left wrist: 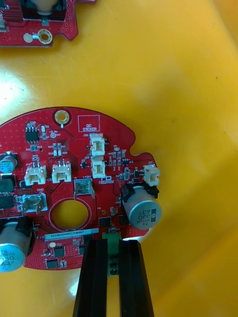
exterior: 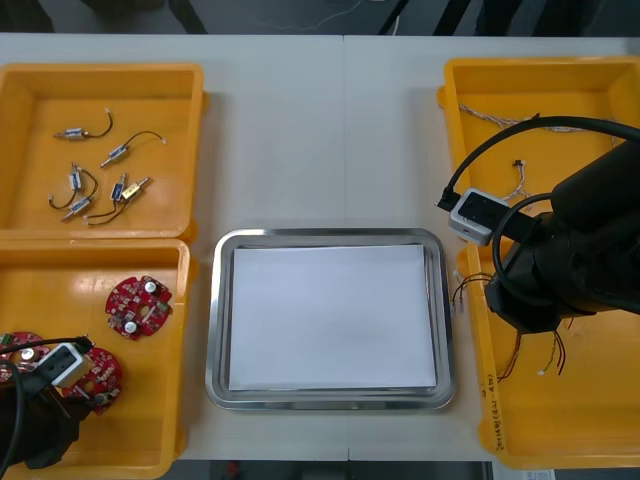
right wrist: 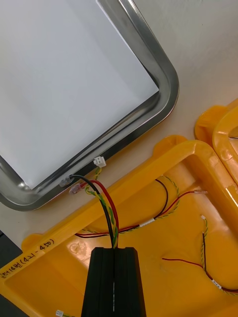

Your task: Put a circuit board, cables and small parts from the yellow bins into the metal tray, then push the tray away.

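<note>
Presently on record:

Left gripper: low over the near-left yellow bin. Fingers nearly together, closed on a green connector at the rim of a round red circuit board. The board lies flat on the bin floor, spreading out beyond the fingertips. A second board lies farther off in the same bin.

Right gripper: over the near-right yellow bin, just beside the metal tray. Fingers shut tight on a red and yellow cable that also carries a black strand. The cable runs from the fingertips up over the bin's rim. Its connector ends lie at the tray's outer edge; contact with the tray cannot be told.

Loose cables: red, yellow and black, on the floor of the near-right bin beside the right gripper.

Metal tray: at the table's middle between the bins, white inside, nothing in it.

Small metal parts: several, scattered in the far-left yellow bin, well apart from both grippers
</note>
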